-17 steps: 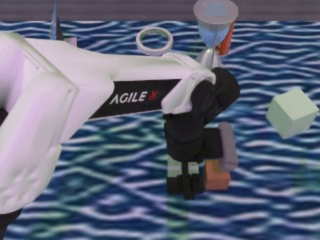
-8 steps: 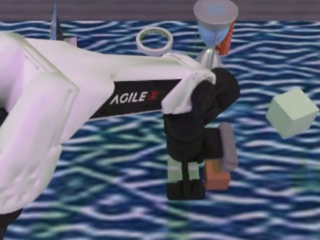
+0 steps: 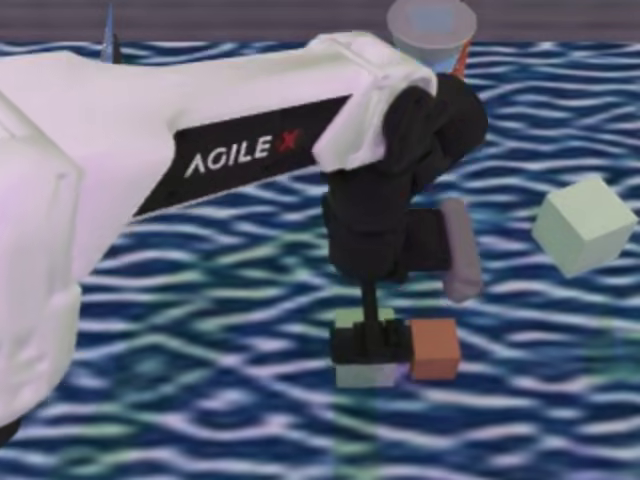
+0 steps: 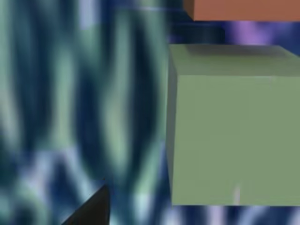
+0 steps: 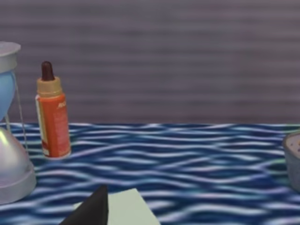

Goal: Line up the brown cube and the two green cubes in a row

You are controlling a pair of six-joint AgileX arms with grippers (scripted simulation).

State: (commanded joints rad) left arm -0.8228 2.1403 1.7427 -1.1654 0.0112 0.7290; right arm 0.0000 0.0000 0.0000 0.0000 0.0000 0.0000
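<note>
Top cam looks down; left wrist cam close over green cube (image 4: 234, 126), shared w/ top.

The left arm has risen, lifting the left gripper (image 3: 371, 343) off the small pale green cube (image 3: 366, 374). That cube now sits partly covered just beside the reddish-brown cube (image 3: 435, 349).

On the bench (image 3: 200, 420), the smaller green cube (image 3: 366, 374) sits just left of the brown cube (image 3: 435, 349), directly beneath the left tool (image 3: 371, 343). The larger green cube (image 3: 584, 226) lies well apart to the right. An hourglass (image 3: 432, 28) stands behind.
</note>
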